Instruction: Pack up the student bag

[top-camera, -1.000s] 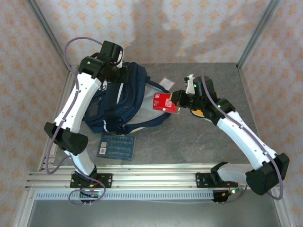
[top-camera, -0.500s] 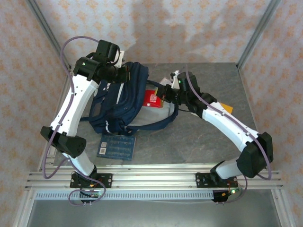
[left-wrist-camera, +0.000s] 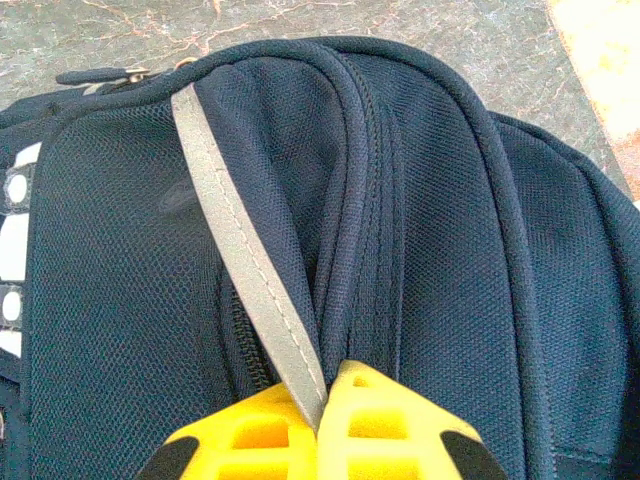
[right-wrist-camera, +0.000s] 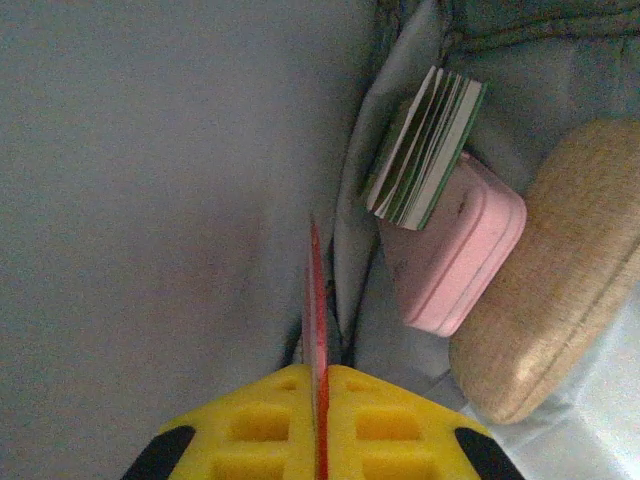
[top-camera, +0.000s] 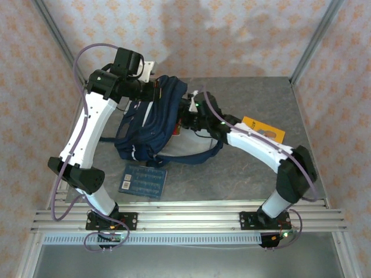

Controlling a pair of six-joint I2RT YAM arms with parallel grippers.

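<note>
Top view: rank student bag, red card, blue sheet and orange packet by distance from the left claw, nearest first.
1. student bag: pinched in the left claw, far left.
2. red card: at the bag's opening, centre.
3. blue sheet: flat on the table, near left.
4. orange packet: right side.

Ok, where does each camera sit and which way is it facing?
Top external: above and behind the robot, looking down; left arm and right arm reach the student bag.
Left wrist: looks along the left gripper, shut on the bag's grey stripe.
Right wrist: inside the bag, right gripper shut on a red packet, pink case ahead.
Shared: the bag's navy outside, top and left wrist.
</note>
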